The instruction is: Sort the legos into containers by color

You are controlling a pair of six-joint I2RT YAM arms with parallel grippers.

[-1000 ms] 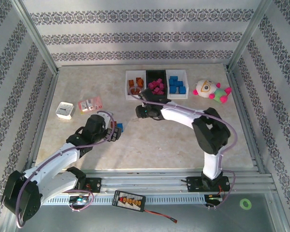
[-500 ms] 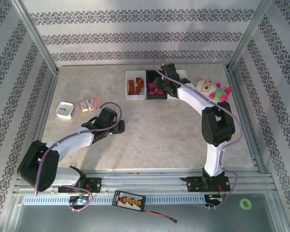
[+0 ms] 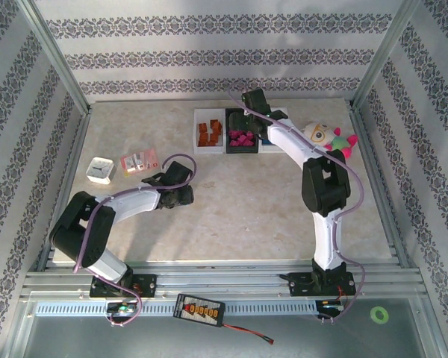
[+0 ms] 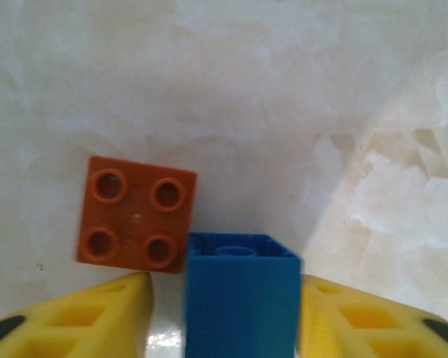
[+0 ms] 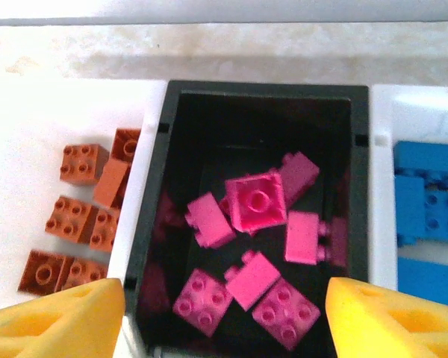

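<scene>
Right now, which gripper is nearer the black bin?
Right. The right gripper hangs over the black bin; the left gripper is low over the table, well short of it.

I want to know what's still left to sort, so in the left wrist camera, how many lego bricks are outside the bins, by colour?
Orange lego brick: 1
Blue lego brick: 1
Total: 2
</scene>
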